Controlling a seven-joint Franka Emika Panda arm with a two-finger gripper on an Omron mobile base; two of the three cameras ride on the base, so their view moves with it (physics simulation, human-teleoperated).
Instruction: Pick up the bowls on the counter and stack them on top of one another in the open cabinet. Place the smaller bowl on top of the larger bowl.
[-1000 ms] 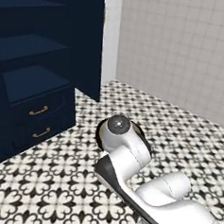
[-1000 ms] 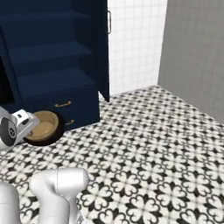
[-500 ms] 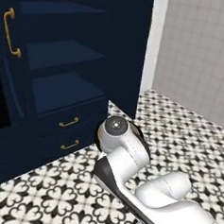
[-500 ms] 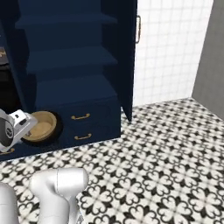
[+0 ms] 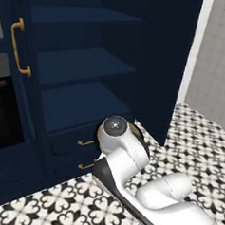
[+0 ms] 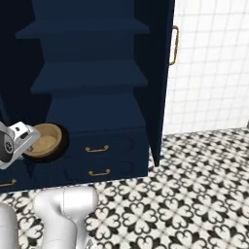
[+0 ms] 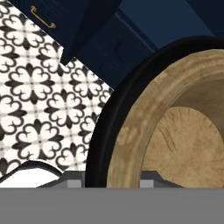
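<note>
Tan wood is filling the hand view: the gripper [image 7: 111, 177] is clamping the rim of the larger bowl [image 7: 183, 131], one fingertip each side of the rim, bowl tipped on edge with its mouth facing the right base camera. A dark ring [image 7: 98, 131] is wrapping the tan rim. That is just the tan bowl's outer wall.

In the right base view the bowl is hanging in the air in front of the drawers [image 6: 97, 148], below and left of the lowest open shelf [image 6: 97, 109], not touching either.

Change over the last second: the whole scene is shifting in both base views, so the base is driving and turning, not the furniture. The cabinet [image 6: 92, 78] is now sitting square ahead and much closer, and less of the patterned floor [image 6: 194, 185] is showing.

My read: transport is nearly finishing and placing is coming up. The arm is still needing to lift the bowl to shelf height, level it, and reach in. Risk: the rim clipping the shelf edge on the way up.
</note>
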